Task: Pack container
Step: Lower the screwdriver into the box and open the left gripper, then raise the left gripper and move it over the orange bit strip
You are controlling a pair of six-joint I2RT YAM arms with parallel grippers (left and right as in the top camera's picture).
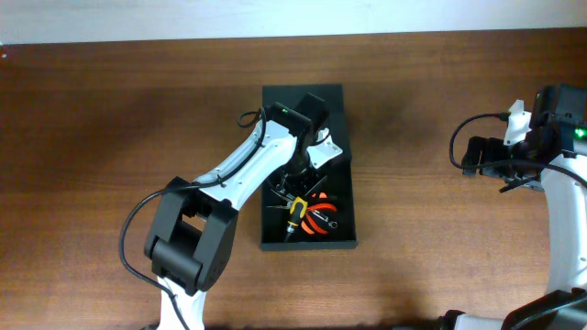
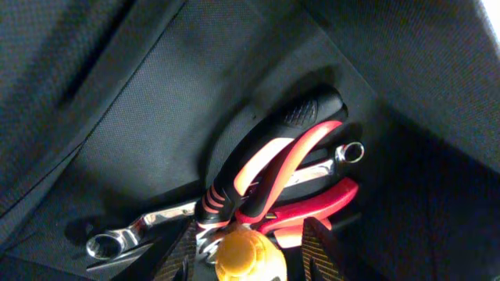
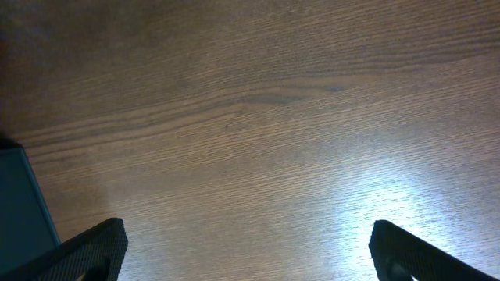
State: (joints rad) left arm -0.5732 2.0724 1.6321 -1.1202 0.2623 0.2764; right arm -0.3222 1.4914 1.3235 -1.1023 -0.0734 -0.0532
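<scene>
Left pincer (image 2: 251, 256) sits released, the container (image 1: 347, 197) around it, straddling a yellow-handled tool (image 2: 245, 259). Placing seems finished; next, withdraw straight upward. Right pincer (image 3: 250, 254) gapes over the table (image 3: 258, 117).

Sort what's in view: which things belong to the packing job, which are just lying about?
Job: container; inside it pliers, wrench, yellow-handled tool; left gripper straddling that tool.
Not job: table; right gripper, open above it.
</scene>
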